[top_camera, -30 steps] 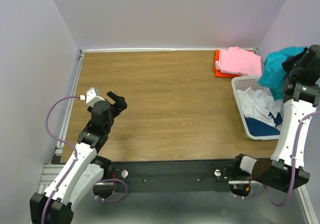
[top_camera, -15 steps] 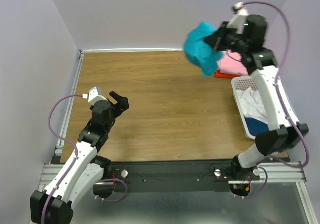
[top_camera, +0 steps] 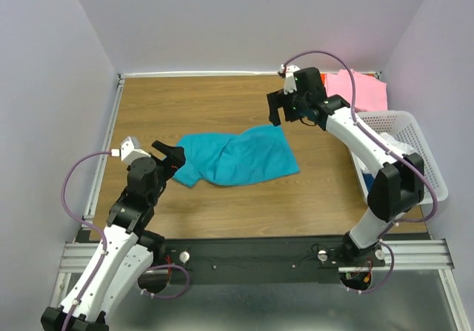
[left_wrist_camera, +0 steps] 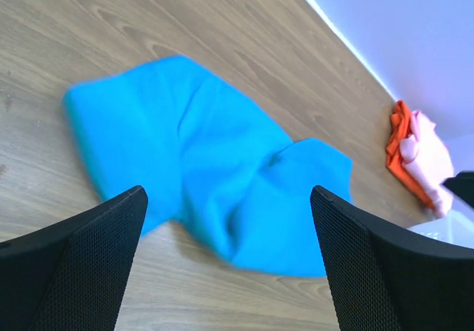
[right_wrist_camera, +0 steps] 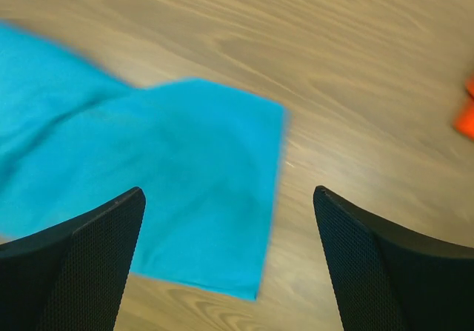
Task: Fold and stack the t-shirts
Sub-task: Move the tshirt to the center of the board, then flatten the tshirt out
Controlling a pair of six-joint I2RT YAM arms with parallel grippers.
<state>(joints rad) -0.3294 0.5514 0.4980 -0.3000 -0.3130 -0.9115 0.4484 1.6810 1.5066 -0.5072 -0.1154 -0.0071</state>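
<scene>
Left arm (top_camera: 137,192) and right arm (top_camera: 354,134) extend forward, jaws wide apart.

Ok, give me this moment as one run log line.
teal t-shirt: rumpled, unfolded | left gripper: open, beside it | right gripper: open, empty, near far edge

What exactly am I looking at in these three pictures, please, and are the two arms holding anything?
These are two robot arms bolted at the near edge of a wooden table. The wide picture comes from a fixed camera above and behind them. The other two come from a camera on each wrist, so the black shapes in the bottom corners are that arm's own fingers.

A teal t-shirt lies rumpled on the table. The left tool is at its left end and the right tool is above its far right part. Both are open and hold nothing.

In the far right corner a pink shirt lies on an orange-red one. A white lattice basket stands at the right edge.
</scene>
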